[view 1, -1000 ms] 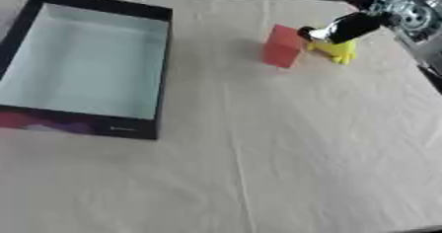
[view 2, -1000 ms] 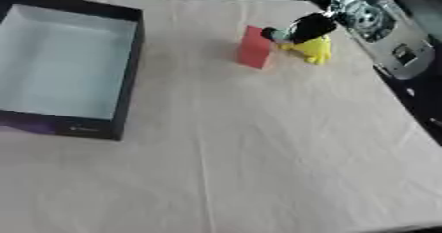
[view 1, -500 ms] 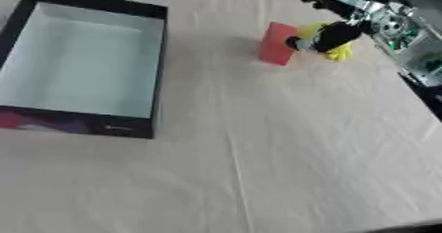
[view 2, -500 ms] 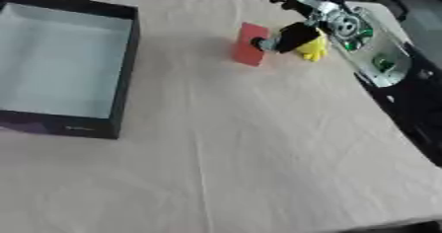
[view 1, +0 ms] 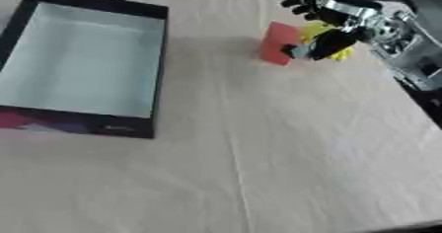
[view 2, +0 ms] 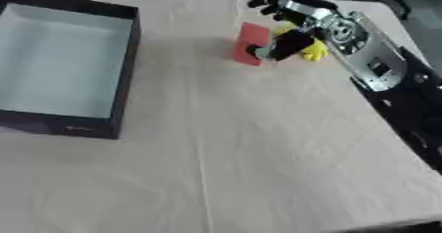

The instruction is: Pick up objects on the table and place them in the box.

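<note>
Left eye view: right hand point(view 1: 332, 17) has come further in from 2 o'clock since a second ago — it was at the yellow object's point(view 1: 338, 54) side, now it sits over the red block point(view 1: 279, 43) and the yellow piece, thumb down near the block's right face, fingers spread and arched above its top. Nothing is enclosed yet; the block stands tilted on the table point(view 1: 259, 153) at about 1 o'clock, same spot as before, not lifted. Reads as pre-grasp on the red block, so the pick is just starting and the box point(view 1: 159, 74) at 10 o'clock has nothing in it. Right eye view: same pose, arm runs in from the 3 o'clock edge; thumb tip looks to be touching the block's lower right corner — blurred, could be just beside it. Yellow object mostly hidden behind the hand, shape unclear. Count: one red block, one yellow object, one box, one hand in view — left hand doesn't show in either view. Two objects to move, none placed.
</note>
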Tool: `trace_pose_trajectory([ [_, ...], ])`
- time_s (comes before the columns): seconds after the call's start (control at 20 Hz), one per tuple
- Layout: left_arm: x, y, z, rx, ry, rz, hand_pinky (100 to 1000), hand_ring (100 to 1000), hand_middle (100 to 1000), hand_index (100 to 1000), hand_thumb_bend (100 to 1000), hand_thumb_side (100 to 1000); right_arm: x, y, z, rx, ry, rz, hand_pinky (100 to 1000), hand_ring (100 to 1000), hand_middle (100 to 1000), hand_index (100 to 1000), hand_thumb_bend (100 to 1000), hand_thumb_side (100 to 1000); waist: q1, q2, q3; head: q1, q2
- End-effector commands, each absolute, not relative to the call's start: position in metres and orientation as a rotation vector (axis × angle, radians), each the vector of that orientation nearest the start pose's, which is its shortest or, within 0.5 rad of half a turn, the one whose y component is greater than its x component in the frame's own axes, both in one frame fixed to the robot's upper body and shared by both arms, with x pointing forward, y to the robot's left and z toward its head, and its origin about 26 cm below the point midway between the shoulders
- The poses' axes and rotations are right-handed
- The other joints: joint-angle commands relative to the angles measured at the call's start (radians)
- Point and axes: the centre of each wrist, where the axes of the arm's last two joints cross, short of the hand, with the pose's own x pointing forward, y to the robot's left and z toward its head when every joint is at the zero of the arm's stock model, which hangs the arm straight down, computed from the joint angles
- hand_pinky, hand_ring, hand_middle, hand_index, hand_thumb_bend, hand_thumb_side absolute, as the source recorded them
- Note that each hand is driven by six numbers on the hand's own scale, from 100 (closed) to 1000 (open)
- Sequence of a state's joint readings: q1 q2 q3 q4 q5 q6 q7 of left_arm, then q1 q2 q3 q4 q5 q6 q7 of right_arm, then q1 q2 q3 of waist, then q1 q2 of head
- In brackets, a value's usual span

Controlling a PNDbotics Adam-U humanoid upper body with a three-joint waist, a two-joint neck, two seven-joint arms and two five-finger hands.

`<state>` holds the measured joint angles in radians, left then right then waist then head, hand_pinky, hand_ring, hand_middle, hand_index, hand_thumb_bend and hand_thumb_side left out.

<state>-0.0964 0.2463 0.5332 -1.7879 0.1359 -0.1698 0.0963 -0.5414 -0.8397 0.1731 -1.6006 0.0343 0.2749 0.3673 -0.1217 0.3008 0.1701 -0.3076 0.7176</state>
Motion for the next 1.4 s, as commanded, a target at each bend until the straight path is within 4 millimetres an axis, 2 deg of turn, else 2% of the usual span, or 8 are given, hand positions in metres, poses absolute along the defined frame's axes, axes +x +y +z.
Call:
trace_pose_trajectory([
  [0.05, 0.258, 0.42, 0.124, 0.602, -2.123, 0.309, 749, 491, 734, 703, 170, 608, 0.36, -0.342, 0.258, -0.492, -1.558, 1.014, 1000, 1000, 1000, 955, 354, 100, 0.004, -0.008, 0.006, -0.011, -0.013],
  [0.55, 0.26, 0.418, 0.12, 0.594, -2.123, 0.317, 750, 488, 734, 702, 163, 616, 0.363, -0.346, 0.262, -0.585, -1.589, 1.051, 1000, 1000, 1000, 950, 401, 100, -0.001, 0.022, 0.031, -0.03, -0.028],
  [1.0, 0.26, 0.417, 0.115, 0.583, -2.119, 0.321, 751, 487, 735, 702, 154, 624, 0.363, -0.355, 0.264, -0.67, -1.6, 1.068, 1000, 1000, 1000, 947, 405, 100, 0.002, 0.041, 0.041, -0.047, -0.041],
  [1.4, 0.261, 0.417, 0.112, 0.585, -2.117, 0.318, 753, 487, 735, 702, 147, 628, 0.352, -0.37, 0.278, -0.655, -1.637, 1.061, 1000, 1000, 1000, 953, 389, 100, -0.001, 0.056, 0.049, -0.072, -0.055],
])
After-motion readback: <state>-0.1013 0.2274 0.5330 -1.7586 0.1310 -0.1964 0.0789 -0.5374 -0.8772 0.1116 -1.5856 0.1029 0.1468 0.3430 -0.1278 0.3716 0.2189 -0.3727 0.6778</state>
